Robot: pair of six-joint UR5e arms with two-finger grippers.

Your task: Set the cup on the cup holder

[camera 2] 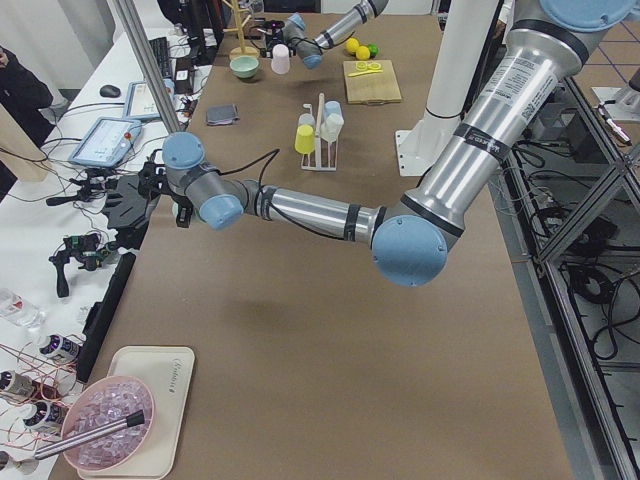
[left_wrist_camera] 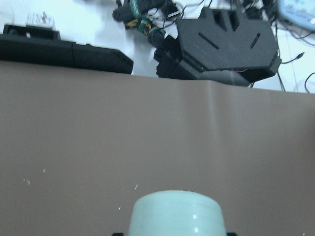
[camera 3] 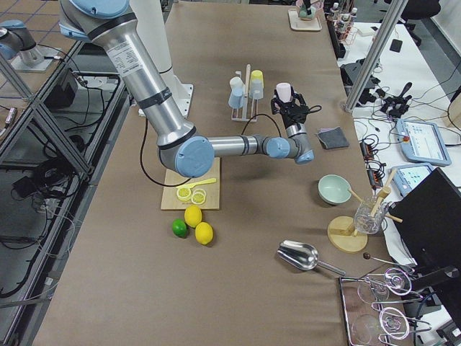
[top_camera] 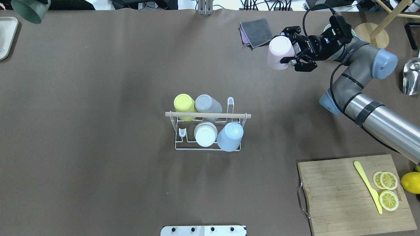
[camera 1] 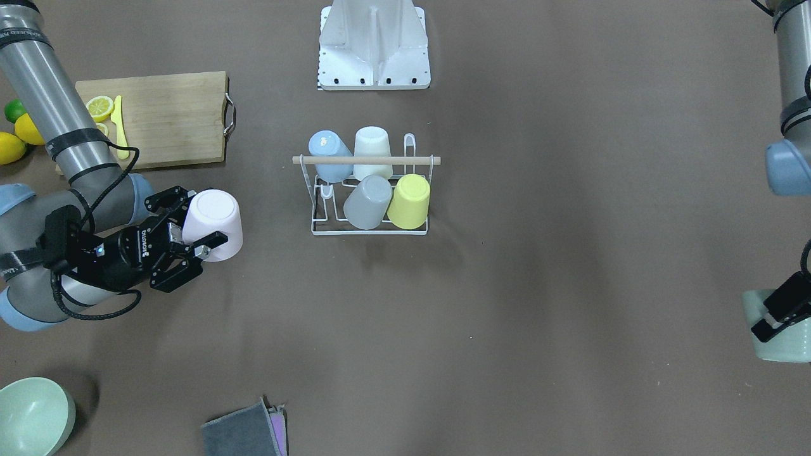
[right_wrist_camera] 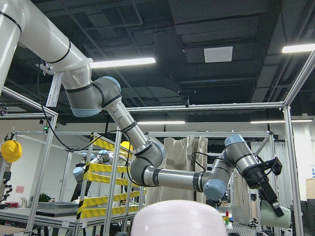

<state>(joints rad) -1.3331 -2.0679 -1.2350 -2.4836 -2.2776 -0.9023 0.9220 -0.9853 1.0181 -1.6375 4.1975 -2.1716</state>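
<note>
Pale pink cup [top_camera: 279, 52], base upward, is held aloft at the table's far right, pinched across its smooth wall by the right gripper [top_camera: 288, 46]. It looks light, rigid and likely slippery, so a mid-wall hold suits it. The cup holder [top_camera: 210, 115] stands mid-table, well apart. The left gripper [camera 1: 776, 316] clasps a green cup [camera 1: 785, 345] at the far left.

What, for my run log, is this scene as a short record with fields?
right tool: shut on pink cup, held apart from the cup holder
left tool: shut on green cup, far from the holder
on holder: yellow cup, grey cup, white cup, blue cup
free: two prongs
task state: pink cup not yet placed
</note>
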